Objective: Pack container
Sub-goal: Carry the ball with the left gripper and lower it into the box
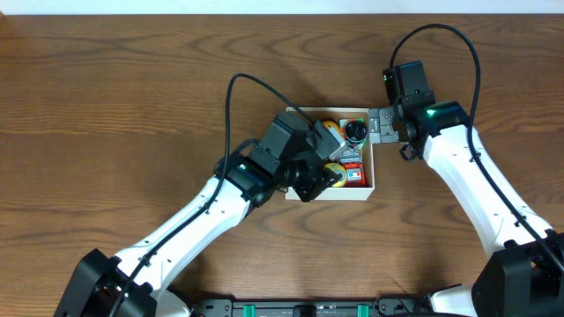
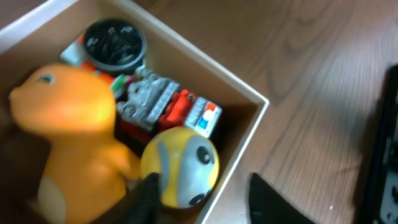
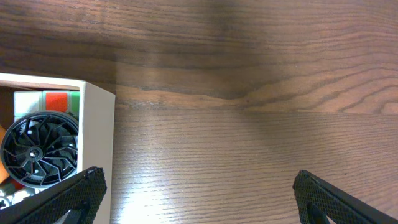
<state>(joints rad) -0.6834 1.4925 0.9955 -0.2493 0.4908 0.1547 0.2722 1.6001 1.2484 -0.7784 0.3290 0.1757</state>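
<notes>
Overhead, left jaws gape over the container [image 1: 348, 193], right jaws gape beside its wall.

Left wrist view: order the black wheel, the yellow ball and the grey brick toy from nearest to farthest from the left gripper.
1. Yellow ball, bottom of view.
2. Grey brick toy, middle of view.
3. Black wheel, top left.

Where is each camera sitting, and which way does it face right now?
Overhead: above the table, facing straight down at the container; left arm and right arm show.
Left wrist: over the container, looking down at the toys; its dark fingers show.
Right wrist: beside the container's wall, looking down at the table; both fingers show.
Shared: all see the black wheel.
</notes>
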